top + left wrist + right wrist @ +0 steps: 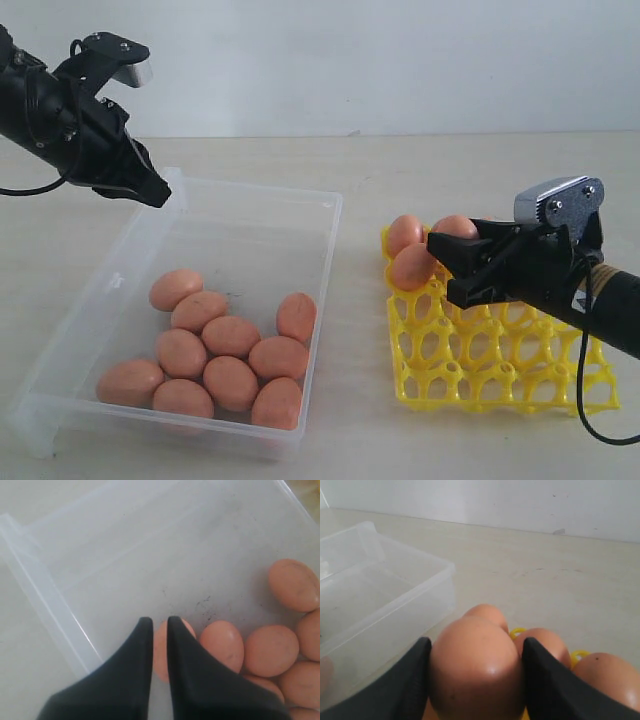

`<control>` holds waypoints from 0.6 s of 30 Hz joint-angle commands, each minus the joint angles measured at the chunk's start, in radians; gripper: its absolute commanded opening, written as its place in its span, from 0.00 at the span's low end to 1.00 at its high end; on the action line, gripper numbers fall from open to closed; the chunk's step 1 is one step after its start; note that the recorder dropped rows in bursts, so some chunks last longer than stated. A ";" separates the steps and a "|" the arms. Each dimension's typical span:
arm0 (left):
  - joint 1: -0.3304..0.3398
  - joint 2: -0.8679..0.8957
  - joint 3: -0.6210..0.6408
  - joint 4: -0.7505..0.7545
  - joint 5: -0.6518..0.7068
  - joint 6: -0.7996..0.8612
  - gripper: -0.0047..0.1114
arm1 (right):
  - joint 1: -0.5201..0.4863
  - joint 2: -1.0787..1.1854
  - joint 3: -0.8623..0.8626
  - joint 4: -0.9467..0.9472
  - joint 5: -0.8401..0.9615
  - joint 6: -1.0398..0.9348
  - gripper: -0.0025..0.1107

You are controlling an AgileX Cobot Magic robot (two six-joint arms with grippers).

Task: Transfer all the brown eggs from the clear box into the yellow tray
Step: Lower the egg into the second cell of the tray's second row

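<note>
Pale table [400,165]: our right gripper [447,268] clamps a brown egg [475,670] above the yellow tray [500,352] — we'd seat it squarely before releasing; left gripper [156,625] pinched together, empty.

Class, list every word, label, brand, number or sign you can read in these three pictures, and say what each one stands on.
No text can be read in any of the views.
Sticker on the right arm: a small pale label, too small and blurred to read.
Clear box, yellow tray, brown eggs: no print, brand or number shows on them.
</note>
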 commanded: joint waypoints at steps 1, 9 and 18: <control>0.002 -0.011 0.006 -0.013 -0.009 0.005 0.11 | -0.007 0.000 -0.003 -0.009 -0.023 -0.009 0.02; 0.002 -0.011 0.006 -0.018 -0.009 0.005 0.11 | -0.007 0.000 -0.003 -0.009 -0.023 -0.006 0.02; 0.002 -0.011 0.006 -0.036 -0.009 0.005 0.11 | -0.007 0.000 -0.035 -0.083 0.062 -0.009 0.02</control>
